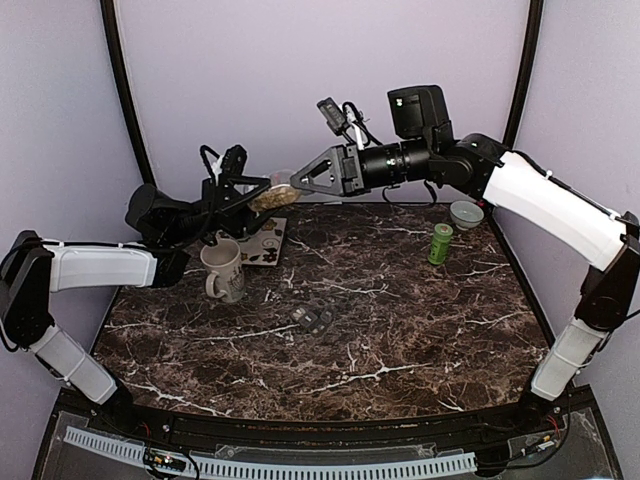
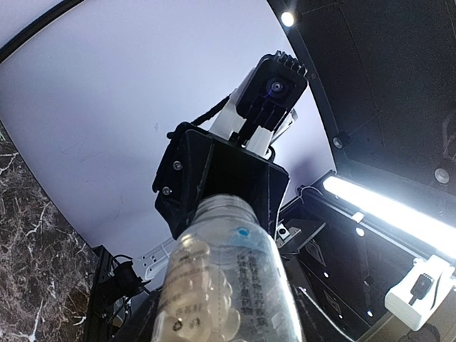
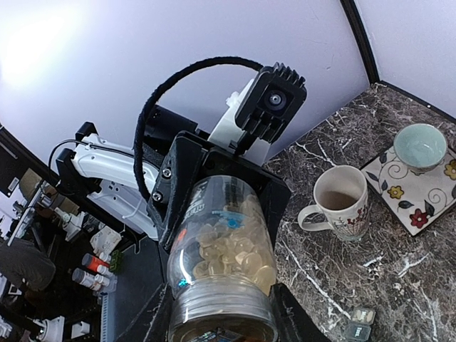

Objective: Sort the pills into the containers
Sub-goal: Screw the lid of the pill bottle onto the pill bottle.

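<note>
Jar (image 1: 272, 197) of pills (image 3: 228, 249) hangs in the air between the two arms. Its long axis runs straight from the left jaws (image 1: 252, 197) to the right jaws (image 1: 298, 184), which face each other nose to nose along that line.

The right jaws are clamped on the jar's narrower, ribbed end. In the right wrist view one dark finger (image 3: 160, 320) shows on each side of it. The left jaws are clamped on the wider end, and the clear body rises from the bottom of the left wrist view toward the other gripper. Neither arm is nearer, since each holds one end.

The pills lie loose inside, heaped in the part just ahead of the right jaws. I judge the step in hand to be opening the jar, with one wrist turning the ribbed end against the other's hold. That calls for both wrists to keep to the jar's axis, or the grip may slip and the pills spill.

Containers (image 1: 313, 318) lie on the desk (image 1: 400, 340), well below both jaws and toward the arm bases, apart from the jar. A mug (image 1: 223, 270) stands below the left jaws. Whether any compartment holds a pill is too small to tell.
</note>
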### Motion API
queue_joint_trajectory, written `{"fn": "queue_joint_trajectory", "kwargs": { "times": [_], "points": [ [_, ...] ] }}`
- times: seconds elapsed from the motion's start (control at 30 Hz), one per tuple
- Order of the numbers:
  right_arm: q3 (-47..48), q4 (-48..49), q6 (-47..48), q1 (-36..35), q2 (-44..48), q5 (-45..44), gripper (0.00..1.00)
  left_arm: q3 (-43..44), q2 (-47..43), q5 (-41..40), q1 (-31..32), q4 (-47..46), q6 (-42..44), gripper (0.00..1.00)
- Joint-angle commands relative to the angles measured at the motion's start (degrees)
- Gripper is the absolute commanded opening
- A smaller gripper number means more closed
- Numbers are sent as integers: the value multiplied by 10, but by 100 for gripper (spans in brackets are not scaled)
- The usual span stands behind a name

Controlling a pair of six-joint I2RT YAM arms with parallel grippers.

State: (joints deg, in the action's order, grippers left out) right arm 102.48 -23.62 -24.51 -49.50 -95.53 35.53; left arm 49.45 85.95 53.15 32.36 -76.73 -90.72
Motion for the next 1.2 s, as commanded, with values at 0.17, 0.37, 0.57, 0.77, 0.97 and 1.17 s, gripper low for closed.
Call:
{"fn": "queue_joint_trajectory", "kwargs": {
  "times": [0.17,0.37,0.57,0.77,0.97,1.17],
  "points": [
    [14,25,-61,-29,-46,-7,36,26,-6,15,15,-56,22,0],
    [37,2,-126,-31,-66,-13,34,45,-18,33,15,10,96,0],
    [37,1,-214,-31,-75,-15,33,57,-34,45,15,70,175,0],
    [27,10,-308,-31,-75,-23,32,57,-67,40,15,156,272,0],
    [19,24,-394,-31,-80,-17,32,55,-97,28,15,221,342,0],
    [-16,68,-491,-31,-79,5,31,54,-115,28,15,261,393,0]
  ]
}}
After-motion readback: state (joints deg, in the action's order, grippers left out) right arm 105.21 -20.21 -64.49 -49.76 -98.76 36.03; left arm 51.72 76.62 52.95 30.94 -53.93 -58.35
